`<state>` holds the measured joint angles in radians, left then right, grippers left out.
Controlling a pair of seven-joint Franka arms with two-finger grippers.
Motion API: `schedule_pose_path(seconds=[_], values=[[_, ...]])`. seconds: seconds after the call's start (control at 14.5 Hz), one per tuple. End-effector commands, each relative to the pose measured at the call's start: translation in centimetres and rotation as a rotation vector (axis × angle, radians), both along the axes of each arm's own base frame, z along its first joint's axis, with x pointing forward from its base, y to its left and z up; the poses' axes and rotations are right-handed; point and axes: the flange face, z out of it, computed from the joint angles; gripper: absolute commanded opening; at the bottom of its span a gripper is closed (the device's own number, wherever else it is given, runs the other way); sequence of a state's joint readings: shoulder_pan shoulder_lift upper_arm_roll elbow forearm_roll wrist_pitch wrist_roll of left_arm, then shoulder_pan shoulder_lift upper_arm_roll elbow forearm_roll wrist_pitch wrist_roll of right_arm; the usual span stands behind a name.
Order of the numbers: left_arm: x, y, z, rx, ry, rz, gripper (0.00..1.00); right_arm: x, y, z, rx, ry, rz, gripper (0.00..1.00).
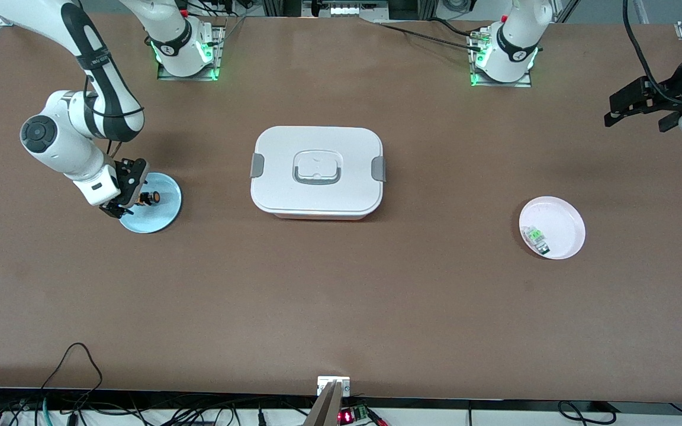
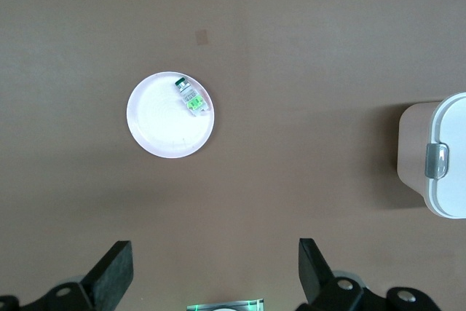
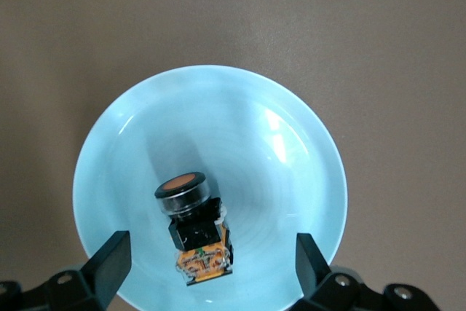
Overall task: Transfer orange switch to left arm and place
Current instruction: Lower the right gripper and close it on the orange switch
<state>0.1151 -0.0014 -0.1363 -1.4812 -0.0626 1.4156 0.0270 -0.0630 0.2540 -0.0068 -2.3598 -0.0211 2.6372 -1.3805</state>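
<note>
The orange switch (image 1: 150, 197) lies on its side on a light blue plate (image 1: 160, 219) at the right arm's end of the table. My right gripper (image 1: 135, 194) hangs low over that plate, open. In the right wrist view the switch (image 3: 194, 228) lies between the spread fingers (image 3: 109, 261), and neither touches it. The white lidded box (image 1: 317, 171) stands in the middle of the table. My left gripper (image 1: 637, 112) waits high over the table's left-arm end, open and empty (image 2: 211, 271).
A pale pink plate (image 1: 563, 219) holding a small green-and-clear component (image 1: 535, 238) sits toward the left arm's end, nearer the front camera than the box. The left wrist view shows this plate (image 2: 164, 125) and the box's end (image 2: 445, 158). Cables run along the table's front edge.
</note>
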Motion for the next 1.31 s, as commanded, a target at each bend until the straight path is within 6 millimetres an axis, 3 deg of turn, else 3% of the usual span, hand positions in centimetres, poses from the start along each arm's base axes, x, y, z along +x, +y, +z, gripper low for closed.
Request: schedule_pose_path(seconds=[0.0, 0.21, 0.76, 1.03, 1.24], values=[[0.0, -0.2, 0.1, -0.017, -0.009, -0.008, 1.0, -0.8, -0.5, -1.8, -0.003, -0.031, 0.016, 1.0], [0.0, -0.2, 0.1, -0.017, -0.009, -0.009, 1.0, -0.9, -0.9, -3.1, -0.005, -0.049, 0.024, 1.0], [0.0, -0.2, 0.1, -0.017, -0.009, -0.009, 1.0, -1.1, -2.5, -3.5, -0.006, -0.044, 0.015, 0.99], [0.0, -0.2, 0.1, -0.017, -0.009, -0.008, 1.0, -1.3, -2.7, -3.8, -0.006, -0.037, 0.013, 0.83], [-0.1, -0.3, 0.0, -0.017, -0.006, -0.011, 1.0, -1.3, -2.6, -3.8, -0.005, -0.037, 0.015, 0.63]])
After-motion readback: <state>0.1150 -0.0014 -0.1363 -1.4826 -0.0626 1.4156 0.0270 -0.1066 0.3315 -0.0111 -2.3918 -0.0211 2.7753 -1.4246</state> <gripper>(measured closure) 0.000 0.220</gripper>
